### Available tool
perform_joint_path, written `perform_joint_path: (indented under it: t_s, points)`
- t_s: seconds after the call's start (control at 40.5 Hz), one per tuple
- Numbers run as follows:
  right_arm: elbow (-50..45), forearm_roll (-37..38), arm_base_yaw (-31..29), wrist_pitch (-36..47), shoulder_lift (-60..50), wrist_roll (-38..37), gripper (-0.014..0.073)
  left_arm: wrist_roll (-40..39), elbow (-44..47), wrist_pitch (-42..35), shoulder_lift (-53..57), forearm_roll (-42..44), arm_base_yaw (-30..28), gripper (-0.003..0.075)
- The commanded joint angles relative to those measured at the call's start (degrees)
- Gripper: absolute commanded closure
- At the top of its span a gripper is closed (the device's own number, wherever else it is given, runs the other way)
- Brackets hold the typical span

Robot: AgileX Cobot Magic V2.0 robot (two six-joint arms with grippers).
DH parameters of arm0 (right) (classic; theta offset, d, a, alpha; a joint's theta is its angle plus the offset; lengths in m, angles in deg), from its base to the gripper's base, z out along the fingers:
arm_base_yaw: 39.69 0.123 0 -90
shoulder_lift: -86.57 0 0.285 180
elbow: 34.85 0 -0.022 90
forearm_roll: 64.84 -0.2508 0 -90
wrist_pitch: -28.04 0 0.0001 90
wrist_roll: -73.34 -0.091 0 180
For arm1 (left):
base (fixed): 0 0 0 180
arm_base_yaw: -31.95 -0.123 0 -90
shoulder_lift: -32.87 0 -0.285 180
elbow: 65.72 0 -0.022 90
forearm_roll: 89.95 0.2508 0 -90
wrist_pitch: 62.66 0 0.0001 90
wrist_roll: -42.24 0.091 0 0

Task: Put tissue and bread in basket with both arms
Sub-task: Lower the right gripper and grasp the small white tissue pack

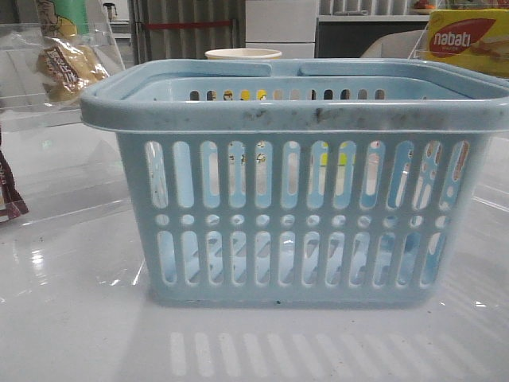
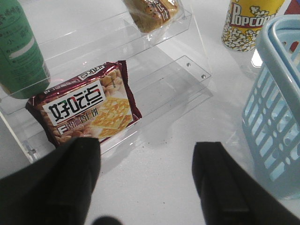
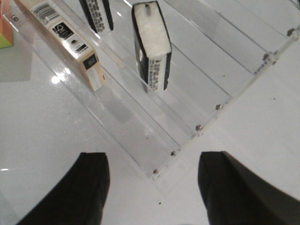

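The light-blue slotted basket [image 1: 294, 199] stands on the white table and fills the front view; its corner also shows in the left wrist view [image 2: 276, 108]. The bread [image 1: 67, 68] in its clear packet lies on a clear acrylic shelf at the far left, and also shows in the left wrist view [image 2: 152, 11]. The tissue [image 3: 157, 70], a black pack with pale markings and a white face, stands on another acrylic shelf. My left gripper [image 2: 145, 164] is open and empty above the table, short of the shelf. My right gripper [image 3: 152, 178] is open and empty at the shelf's corner.
A maroon cracker wrapper [image 2: 84, 105], a green bottle [image 2: 21, 47] and a popcorn cup [image 2: 248, 23] are near the left shelf. A tan box [image 3: 65, 37] and a second black pack [image 3: 96, 14] stand by the tissue. A yellow nabati box [image 1: 469, 40] is far right.
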Motion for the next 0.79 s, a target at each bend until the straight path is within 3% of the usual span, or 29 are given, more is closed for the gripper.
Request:
perform_joint_path:
  t_s: [0.0, 0.395, 0.765]
  points:
    - [4.83, 0.65, -0.35, 4.66, 2.62, -0.11, 0.0074, -0.53, -1.52, -4.4, -0.11, -0.85, 0.45, 0.0232]
    - [12.6, 0.6, -0.35, 12.51, 14.71, -0.11, 0.0074, -0.53, -1.52, -4.4, -0.11, -1.06, 0.45, 0.0232]
    - [12.65, 0.6, -0.35, 19.4, 17.2, -0.11, 0.0099, -0.53, -1.52, -4.4, -0.11, -1.15, 0.45, 0.0232]
